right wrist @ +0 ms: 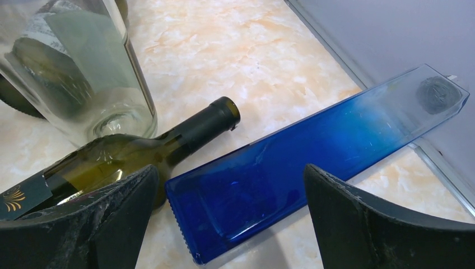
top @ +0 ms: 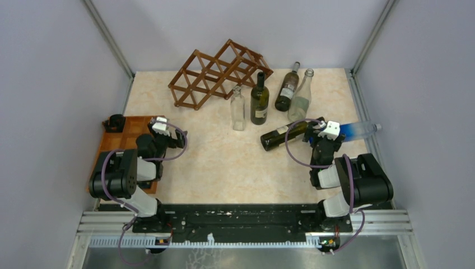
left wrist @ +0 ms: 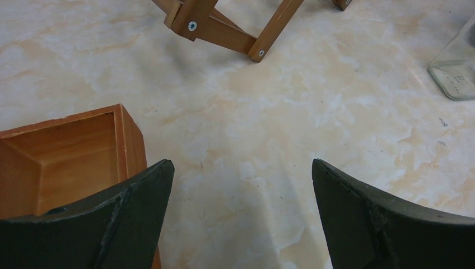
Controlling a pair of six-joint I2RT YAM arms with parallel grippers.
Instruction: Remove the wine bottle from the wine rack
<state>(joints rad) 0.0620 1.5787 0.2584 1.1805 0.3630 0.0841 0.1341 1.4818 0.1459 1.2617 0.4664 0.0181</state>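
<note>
The brown wooden lattice wine rack [top: 218, 73] stands at the back of the table, and no bottle shows in its cells; one foot of it shows in the left wrist view [left wrist: 224, 28]. A dark green wine bottle [top: 283, 135] lies on its side by my right gripper [top: 326, 134], next to a flat blue glass bottle [top: 358, 130]. In the right wrist view my right gripper [right wrist: 231, 171] is open, its jaws either side of the blue bottle's [right wrist: 291, 151] near end, with the green bottle [right wrist: 140, 151] at left. My left gripper [top: 159, 130] is open and empty over bare table [left wrist: 240, 168].
A small clear bottle [top: 238, 109] and a dark bottle [top: 259, 100] stand upright mid-table. Another dark bottle [top: 287, 87] and a clear bottle [top: 301, 96] are to the right of them. The clear one [right wrist: 73, 61] is close to my right gripper. An orange-brown compartment tray [top: 120, 140] lies at the left [left wrist: 67, 157].
</note>
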